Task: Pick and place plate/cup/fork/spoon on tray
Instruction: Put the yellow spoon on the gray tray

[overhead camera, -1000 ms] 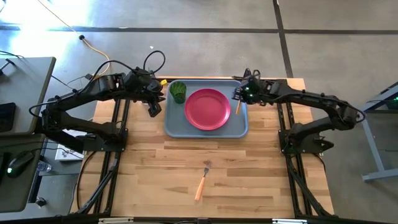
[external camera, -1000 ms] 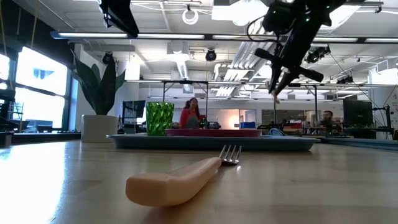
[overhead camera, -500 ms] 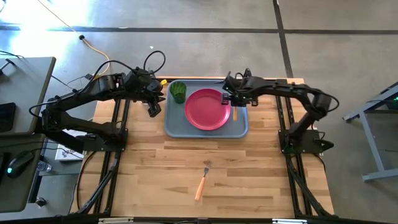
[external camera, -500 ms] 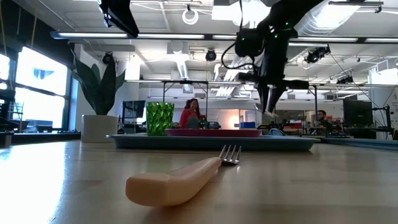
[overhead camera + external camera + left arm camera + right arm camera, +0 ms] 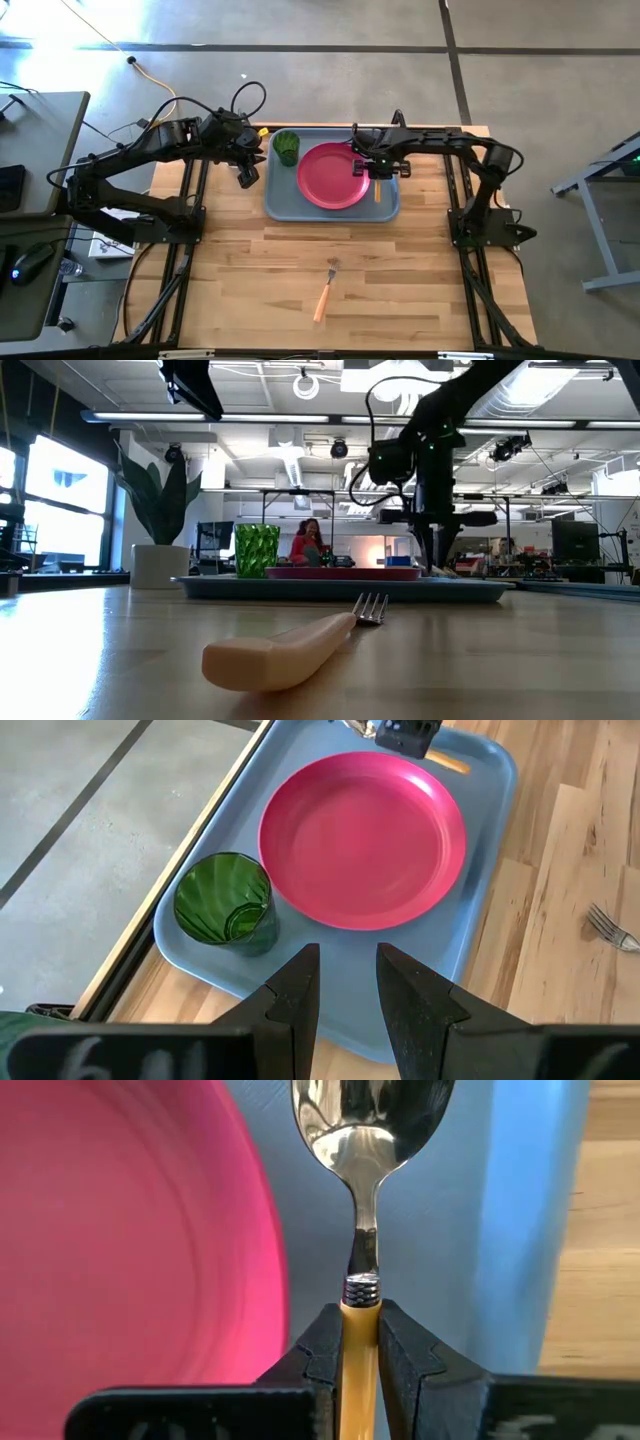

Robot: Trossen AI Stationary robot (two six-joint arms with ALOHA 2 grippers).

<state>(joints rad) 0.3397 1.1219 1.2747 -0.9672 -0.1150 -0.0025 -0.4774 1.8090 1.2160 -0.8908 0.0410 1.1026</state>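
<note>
The light blue-grey tray (image 5: 280,200) lies at the table's far middle. On it rest the pink-red plate (image 5: 333,176) and, at its far left corner, the dark green cup (image 5: 287,147). My right gripper (image 5: 358,1350) is low over the tray's right strip, between the plate and the rim, shut on the spoon (image 5: 370,1120). My left gripper (image 5: 348,982) hovers open just left of the tray, with nothing between its fingers. The orange-handled fork (image 5: 325,290) lies flat on the wood near the table's front. My right gripper pinches the spoon's orange handle (image 5: 358,1325) between its two fingers, right behind the metal collar where the neck begins. The fingers point down from above and lie across the handle. The silver bowl (image 5: 372,1110) is over the tray floor beside the plate; whether it touches the tray, I cannot tell.
A leafy plant in a white pot (image 5: 158,520) shows beyond the table's far left in the low view. Bare wood lies between the tray and the fork. A desk with a mouse (image 5: 30,262) stands off the table's left.
My right gripper has come down from above the tray's far right corner toward the plate and the near edge. It has tipped from slanting to pointing straight down, staying shut on the spoon. The spoon has sunk with it to tray level.
</note>
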